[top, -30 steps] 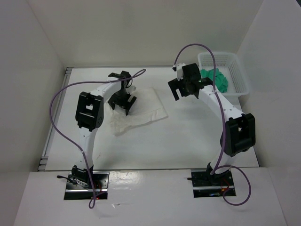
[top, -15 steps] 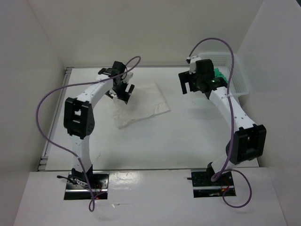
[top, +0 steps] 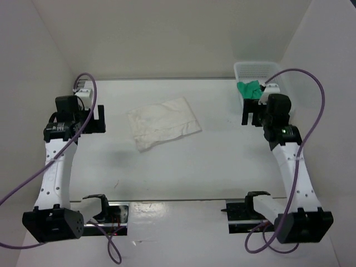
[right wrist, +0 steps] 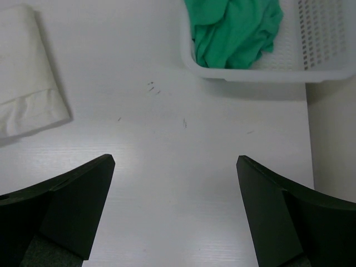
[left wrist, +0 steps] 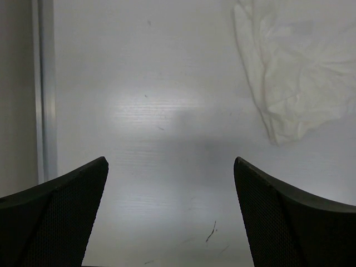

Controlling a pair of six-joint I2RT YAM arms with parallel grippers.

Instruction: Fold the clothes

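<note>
Top external view: both my arms sit out wide, and the white garment (top: pixel 163 123) lies free on the table.
I see the garment as a rough, wrinkled rectangle on the table (top: pixel 222 161), a little left of centre, with neither arm touching it. My left gripper (top: pixel 99 119) sits near the left wall, well apart from it, jaws spread wide and holding nothing; its wrist view catches only the garment's edge at upper right. My right gripper (top: pixel 250 114) hangs just beside the basket (top: pixel 257 64), jaws likewise spread and bare. A green cloth (top: pixel 249 89) lies bunched in the basket's near end.
</note>
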